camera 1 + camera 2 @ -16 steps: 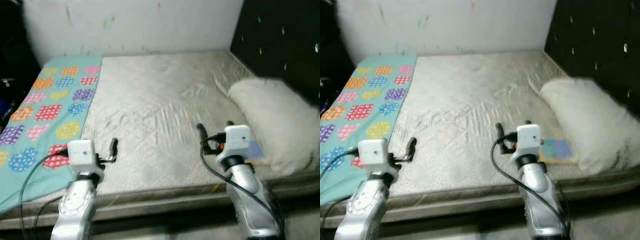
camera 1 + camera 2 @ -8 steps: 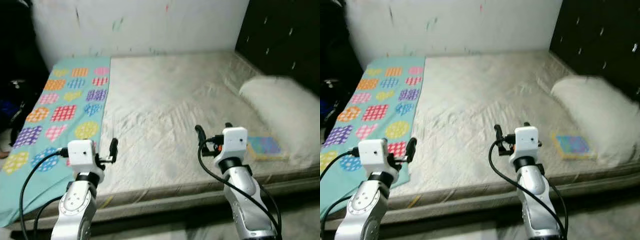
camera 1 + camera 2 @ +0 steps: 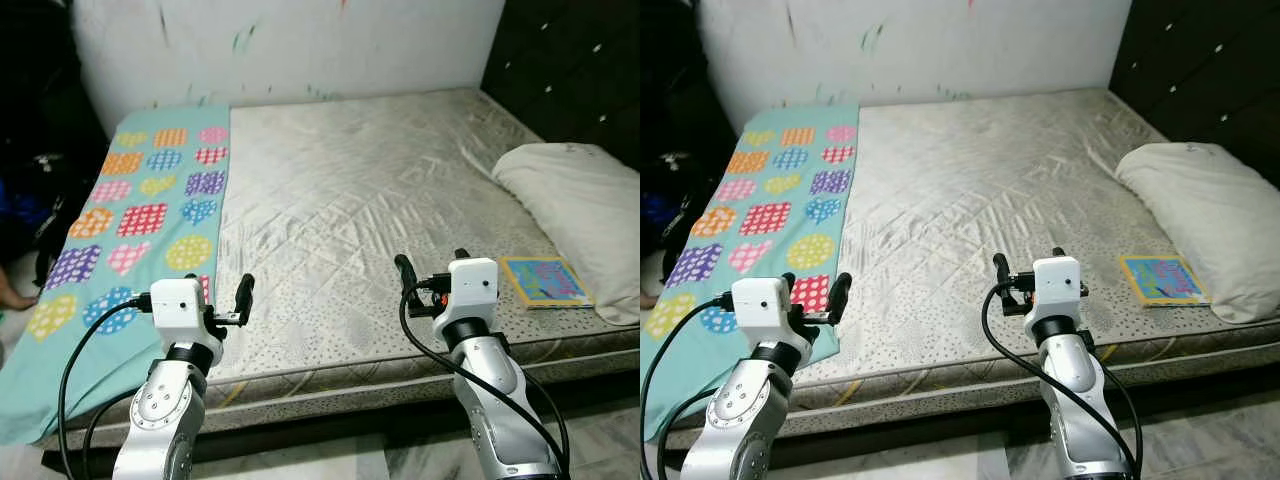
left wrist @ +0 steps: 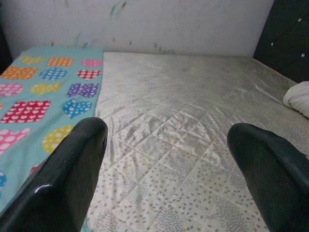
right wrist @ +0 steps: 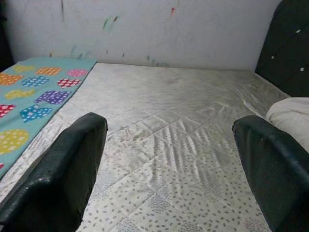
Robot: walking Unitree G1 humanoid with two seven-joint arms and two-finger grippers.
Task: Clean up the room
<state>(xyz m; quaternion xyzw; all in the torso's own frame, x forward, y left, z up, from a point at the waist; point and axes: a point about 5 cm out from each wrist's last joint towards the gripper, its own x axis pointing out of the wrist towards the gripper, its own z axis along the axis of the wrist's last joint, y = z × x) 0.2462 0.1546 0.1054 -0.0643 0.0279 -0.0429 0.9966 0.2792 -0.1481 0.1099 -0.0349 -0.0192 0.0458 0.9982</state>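
Note:
A bed with a grey quilted mattress [image 3: 350,180] stands before me. A teal blanket [image 3: 140,210] with coloured hearts covers its left strip. At the right lies a white pillow [image 3: 580,210], and a colourful flat book [image 3: 545,281] rests beside it near the front edge. My left gripper [image 3: 816,288] is raised over the front edge by the blanket, open and empty. My right gripper [image 3: 432,262] is raised over the front edge left of the book, open and empty. In the wrist views the left fingers [image 4: 72,169] and the right fingers [image 5: 63,169] stand wide apart above the mattress.
A white wall [image 3: 300,45] with paint marks runs behind the bed. A dark padded headboard [image 3: 570,70] rises at the right. Dark clutter [image 3: 30,200] sits on the floor left of the bed. Pale tiled floor [image 3: 600,460] lies below the bed's front edge.
The whole picture has shifted and sharpened, so the camera moved. The book now shows fully to the right of my right arm. Both grippers keep the same open pose.

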